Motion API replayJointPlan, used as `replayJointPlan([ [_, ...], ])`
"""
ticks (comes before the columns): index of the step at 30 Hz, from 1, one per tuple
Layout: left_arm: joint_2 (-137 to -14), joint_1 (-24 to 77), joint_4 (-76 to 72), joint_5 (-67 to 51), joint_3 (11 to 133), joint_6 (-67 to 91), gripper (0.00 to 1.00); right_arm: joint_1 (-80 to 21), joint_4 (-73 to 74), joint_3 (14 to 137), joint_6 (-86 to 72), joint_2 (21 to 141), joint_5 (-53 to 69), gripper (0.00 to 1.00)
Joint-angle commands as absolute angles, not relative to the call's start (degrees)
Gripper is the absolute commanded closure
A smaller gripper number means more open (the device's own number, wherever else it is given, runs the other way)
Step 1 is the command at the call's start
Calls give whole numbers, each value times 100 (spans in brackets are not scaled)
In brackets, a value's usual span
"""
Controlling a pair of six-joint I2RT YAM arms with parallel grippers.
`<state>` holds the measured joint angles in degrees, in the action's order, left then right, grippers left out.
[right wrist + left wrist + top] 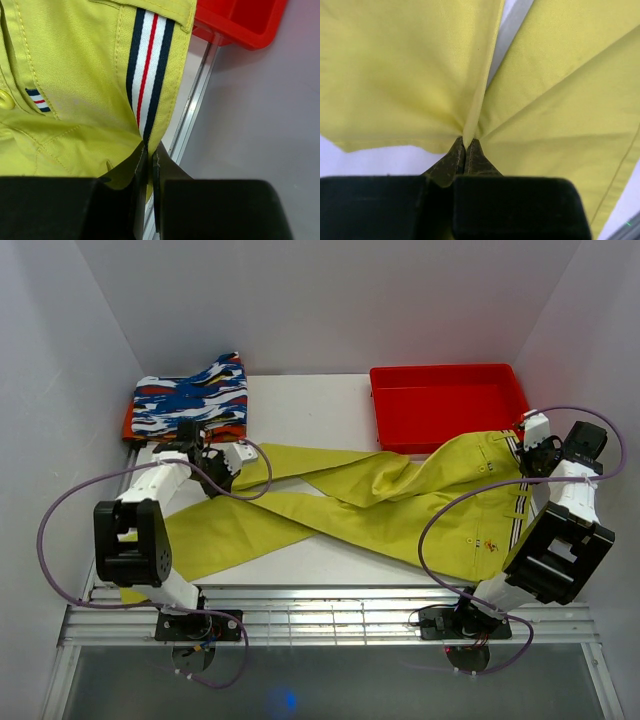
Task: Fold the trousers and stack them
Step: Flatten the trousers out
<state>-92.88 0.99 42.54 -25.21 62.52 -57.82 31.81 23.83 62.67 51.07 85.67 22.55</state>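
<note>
The yellow-green trousers [400, 500] lie spread across the white table, with the waist at the right and the two legs crossing toward the left. My left gripper [228, 465] sits at the end of the far leg. In the left wrist view it [467, 144] is shut on a pinched fold of the yellow cloth [560, 90]. My right gripper [527, 450] is at the waist by the table's right edge. In the right wrist view it [150, 150] is shut on the dark, white and red striped band [147, 65] of the waist.
A red bin [445, 370] stands at the back right, touching the waist. Its corner [240, 20] shows in the right wrist view beside the metal table rail [192, 115]. A folded blue, white, black and orange garment [190, 400] lies at the back left. White walls enclose the table.
</note>
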Motion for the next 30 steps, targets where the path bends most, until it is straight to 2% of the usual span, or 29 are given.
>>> replayJointPlan([
  [1,-8369,-61,4816,-2566,5986,-5704,100,3217,1987,6328,5194,8639,2119,92],
  [5,-7849,-386,4956,-2460,5941,-5476,100,3226,1864,6267,5229,8684,2004,92],
  [10,-7401,-738,5527,-2768,6476,-5248,100,3234,1749,6258,5229,8780,1890,92],
  [16,-7110,-791,5589,-2777,6372,-4931,100,3234,1705,6240,5159,8833,1986,92],
  [17,-7128,-800,5616,-2803,6320,-4913,98,3226,1714,6232,5150,8833,1986,92],
  [19,-7233,-791,5756,-2978,6302,-4939,80,3234,1714,6188,5150,8789,2021,92],
  [22,-7426,-800,5573,-3163,6214,-4747,70,3234,1714,6091,5159,8728,2118,92],
  [24,-7751,-791,5450,-3260,6196,-4606,74,3234,1714,6047,5150,8693,2188,92],
  [25,-7865,-791,5258,-3296,6205,-4371,85,3234,1714,6021,5142,8675,2223,92],
  [27,-8155,-791,4976,-3418,6214,-4176,97,3234,1723,5994,5150,8649,2232,92],
  [28,-8235,-791,4914,-3471,6249,-4009,100,3234,1749,6003,5150,8640,2241,92],
  [30,-8427,-791,4826,-3498,6397,-3859,100,3234,1784,6029,5168,8622,2241,92],
])
